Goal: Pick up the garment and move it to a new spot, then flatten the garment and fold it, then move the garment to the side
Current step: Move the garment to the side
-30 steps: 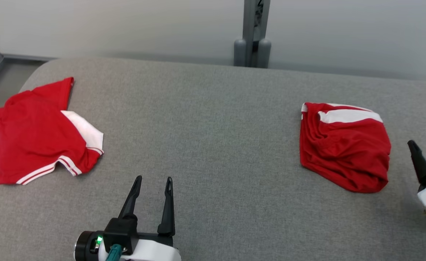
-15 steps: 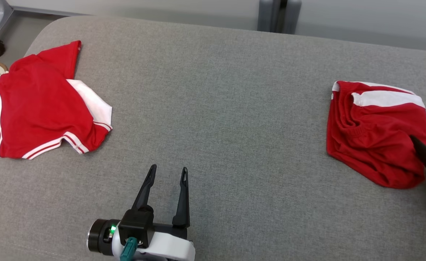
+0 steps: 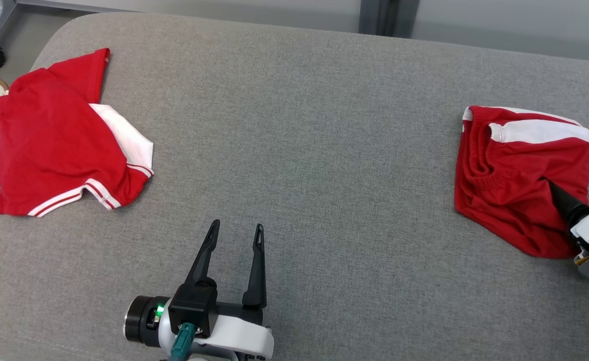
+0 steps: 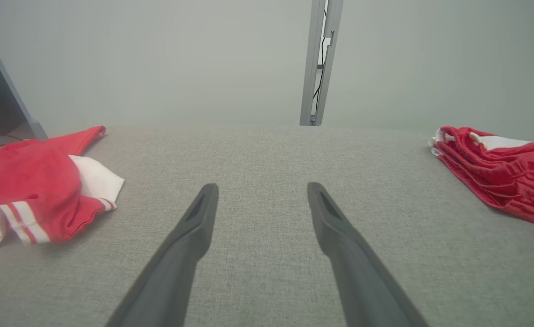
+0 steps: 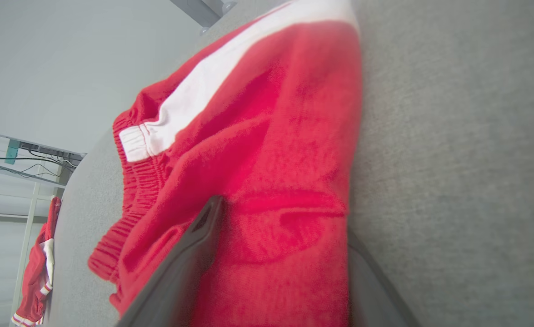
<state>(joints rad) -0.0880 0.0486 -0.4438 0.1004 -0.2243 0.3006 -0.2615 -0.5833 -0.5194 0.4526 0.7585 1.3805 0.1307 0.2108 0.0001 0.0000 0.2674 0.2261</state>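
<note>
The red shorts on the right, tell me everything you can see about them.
The red shorts lie crumpled and loosely folded over on the grey fabric surface, at its right end. Soft knit-looking cloth, with a gathered elastic waistband along the left edge and a white stripe on the far side. The open right claw straddles a fold at the near right corner.

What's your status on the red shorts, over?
Left gripper open, above bare cushion. Right gripper open, straddling the shorts at their edge, not yet closed. Shirt far left, well apart.
</note>
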